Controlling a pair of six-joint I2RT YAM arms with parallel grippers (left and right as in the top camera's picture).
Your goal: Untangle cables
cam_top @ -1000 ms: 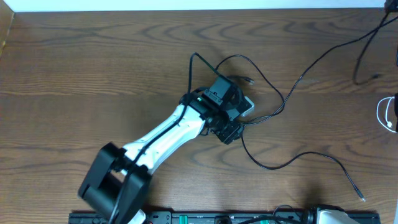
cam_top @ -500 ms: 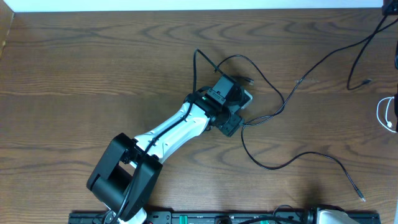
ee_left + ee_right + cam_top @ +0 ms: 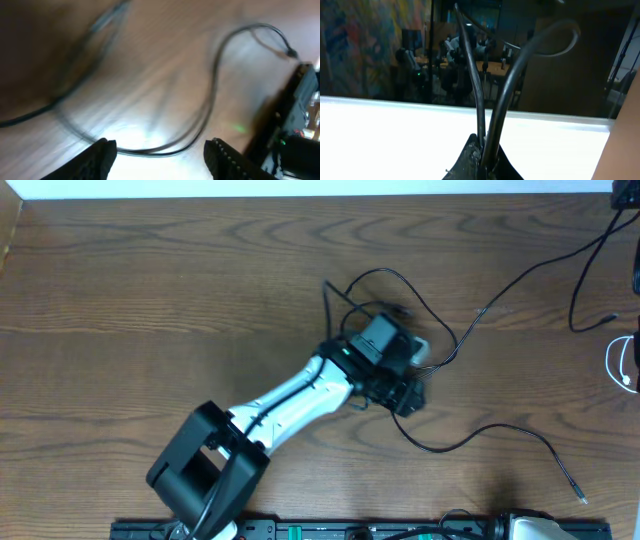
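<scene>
Working at the knot itself, you have your left gripper (image 3: 160, 156) low over the middle of the table (image 3: 150, 300), fingers spread. A black strand (image 3: 212, 95) curves across the gap just past the tips. That view is blurred, so I cannot tell whether either finger touches it.

Your right gripper (image 3: 481, 152) is outside the overhead view, off to the right. It is clenched on a held cord (image 3: 511, 75), and two dark lengths rise from the pinch.

The cables are not separated yet. A loop (image 3: 388, 273) lies just on the far side of the left wrist and runs off to the far right corner. The black strand sweeps out to the near right and ends in a plug (image 3: 581, 497). The white cord (image 3: 622, 365) lies well apart at the right edge.

The loop and the strand seem to cross under the left wrist, though the arm hides the spot.

For the next move, I judge you need to close on that one strand alone. Then draw it slowly toward the near side, clear of the loop, and watch that the right side's pull does not tighten the crossing.
</scene>
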